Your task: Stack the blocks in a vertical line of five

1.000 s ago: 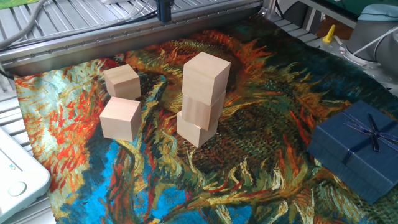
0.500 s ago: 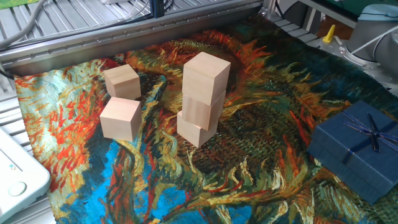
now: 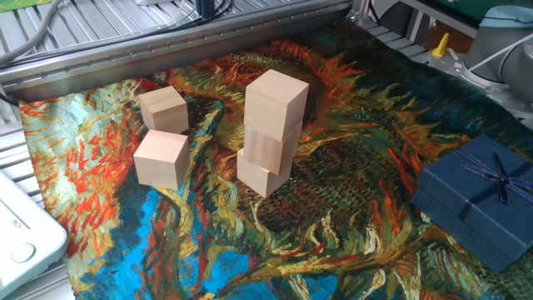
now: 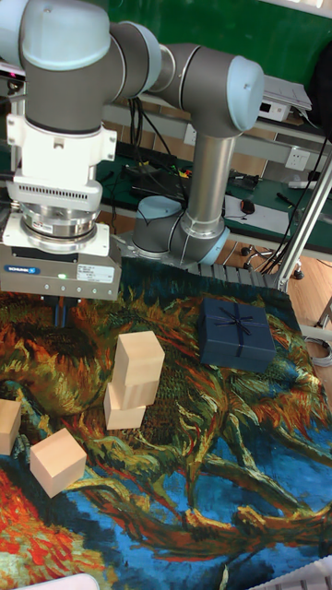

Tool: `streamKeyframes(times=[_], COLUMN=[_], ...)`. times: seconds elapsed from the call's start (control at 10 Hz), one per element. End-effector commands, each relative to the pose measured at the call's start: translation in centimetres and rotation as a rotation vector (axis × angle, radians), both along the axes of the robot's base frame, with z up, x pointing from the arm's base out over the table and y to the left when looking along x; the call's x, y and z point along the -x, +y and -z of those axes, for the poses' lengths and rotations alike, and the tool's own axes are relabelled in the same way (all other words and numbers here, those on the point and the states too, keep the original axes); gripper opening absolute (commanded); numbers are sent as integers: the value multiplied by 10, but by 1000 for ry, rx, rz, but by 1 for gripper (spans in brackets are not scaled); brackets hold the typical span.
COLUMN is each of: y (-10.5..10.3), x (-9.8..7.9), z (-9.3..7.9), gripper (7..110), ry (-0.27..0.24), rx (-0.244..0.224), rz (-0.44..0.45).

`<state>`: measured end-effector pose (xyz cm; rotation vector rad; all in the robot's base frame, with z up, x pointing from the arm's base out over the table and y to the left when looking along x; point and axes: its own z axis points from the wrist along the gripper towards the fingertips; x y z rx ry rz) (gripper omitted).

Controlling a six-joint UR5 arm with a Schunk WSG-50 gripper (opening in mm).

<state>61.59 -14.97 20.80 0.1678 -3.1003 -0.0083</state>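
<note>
Your gripper [image 4: 61, 316] has slid left along the far edge since a second ago; it's nearly closed and holds nothing. Two loose blocks [image 3: 161, 157] lie left of the three-high stack [image 3: 271, 129]; next, descend onto one.

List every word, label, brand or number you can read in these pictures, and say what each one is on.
Label strip on the grey housing above the pincer, tall fixed view: SCHUNK at its left end, the rest too small to read.
Wooden blocks, blue gift box, painted cloth: no text.
White device at the lower left of the fixed view: marks on it, too small to read.
Nothing else legible.
</note>
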Motion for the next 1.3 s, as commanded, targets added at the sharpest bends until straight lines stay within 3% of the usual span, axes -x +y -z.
streamKeyframes(times=[0.0, 0.2, 0.4, 0.6, 0.8, 0.9, 1.0, 1.2], y=[-5, -5, -16, -17, -36, -35, -45, -41], x=[-4, -5, -6, -20, -33, -34, -41, -52], z=[-2, -1, 0, 8, 20, 24, 35, 67], gripper=[7, 7, 7, 7, 7, 7, 7, 7], ry=[-5, 0, 3, -18, -39, -34, -31, -34], rx=[20, 21, 52, 24, 52, 38, 61, -16], rz=[-17, -29, -61, -52, -75, -65, -93, -95])
